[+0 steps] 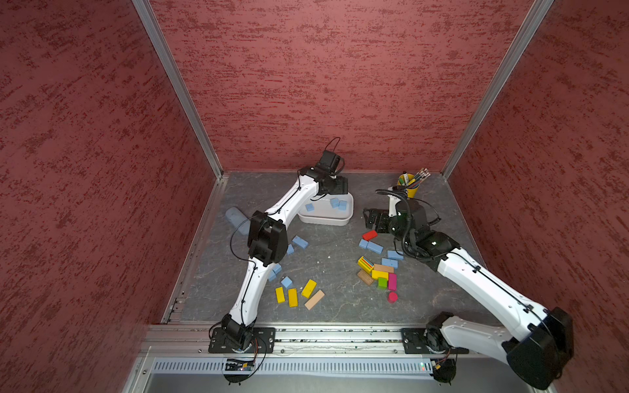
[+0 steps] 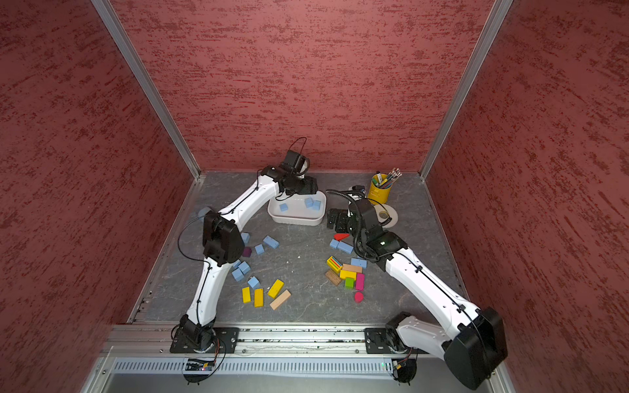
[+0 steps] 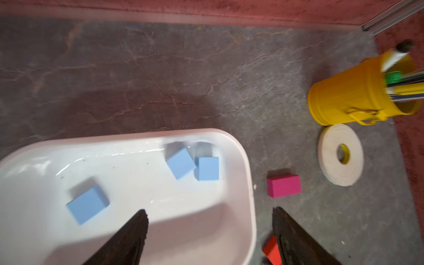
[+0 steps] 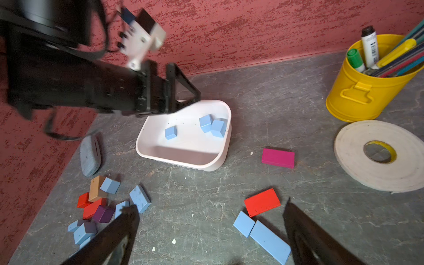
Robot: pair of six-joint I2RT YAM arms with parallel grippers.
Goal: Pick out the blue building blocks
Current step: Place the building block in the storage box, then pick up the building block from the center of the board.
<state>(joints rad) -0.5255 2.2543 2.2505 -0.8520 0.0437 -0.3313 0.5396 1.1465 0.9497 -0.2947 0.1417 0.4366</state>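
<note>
Hovering my left gripper (image 3: 210, 211), jaws spread and empty, above the far white tub (image 3: 229, 141), I count three blue building blocks (image 3: 181, 166) inside. My right gripper (image 4: 209, 205) has jaws spread too. Many loose blue blocks (image 1: 300, 242) wait on the tabletop (image 1: 333, 272).

the left arm (image 1: 246, 296) and right arm (image 1: 483, 285) are glossy white curved shells between bulky black joint housings, thin black cables clipped alongside. black base plates (image 1: 267, 340) show silver screws. a ribbed black hose (image 1: 405, 238) loops on the right arm. the left tool (image 3: 210, 212) and right tool (image 4: 210, 205) have matte black tapering fingers.
</note>
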